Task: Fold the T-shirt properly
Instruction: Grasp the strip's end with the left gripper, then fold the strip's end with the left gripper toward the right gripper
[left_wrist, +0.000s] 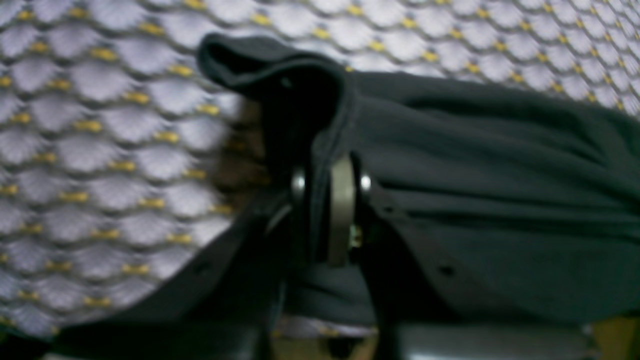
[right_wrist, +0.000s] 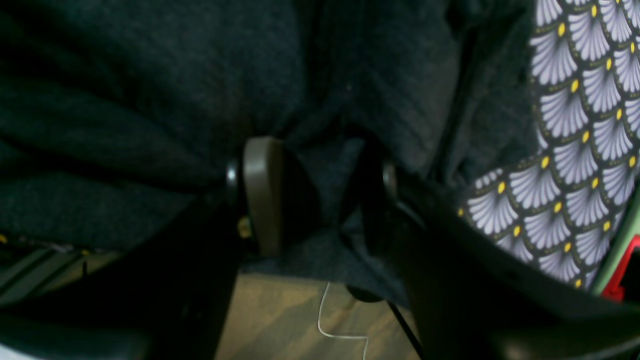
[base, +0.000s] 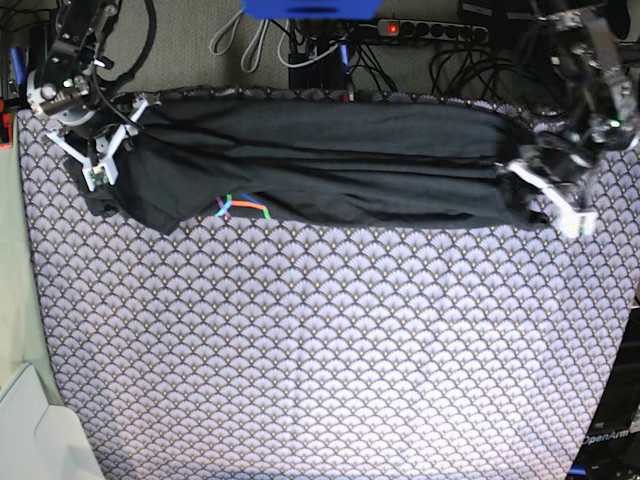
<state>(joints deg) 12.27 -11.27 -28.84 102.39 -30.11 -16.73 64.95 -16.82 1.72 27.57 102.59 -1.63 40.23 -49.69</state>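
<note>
T-shirt (base: 320, 165), dark charcoal-grey soft fabric with a small print of rainbow-coloured lines (base: 240, 208), lies as one long band across the far end of the surface, on the purple-white scallop-patterned cloth (base: 320, 350). I have an arm at each end. My left gripper (left_wrist: 330, 200) has its fingers clenched on a thin fold of the shirt's edge, fabric pinched between the pads. My right gripper (right_wrist: 315, 195) has its fingers wider apart over the shirt, with no fabric gripped between them.

What worries me: the left pinch looks shallow, near the hem, so a quick lift could pull the fabric free. The right gripper holds no fabric, so that end could stay behind and leave the fold crooked. If the arms move unevenly, the band may twist, or drag the patterned cloth along.

Count: one T-shirt, one patterned cloth, two grippers, one rainbow print
</note>
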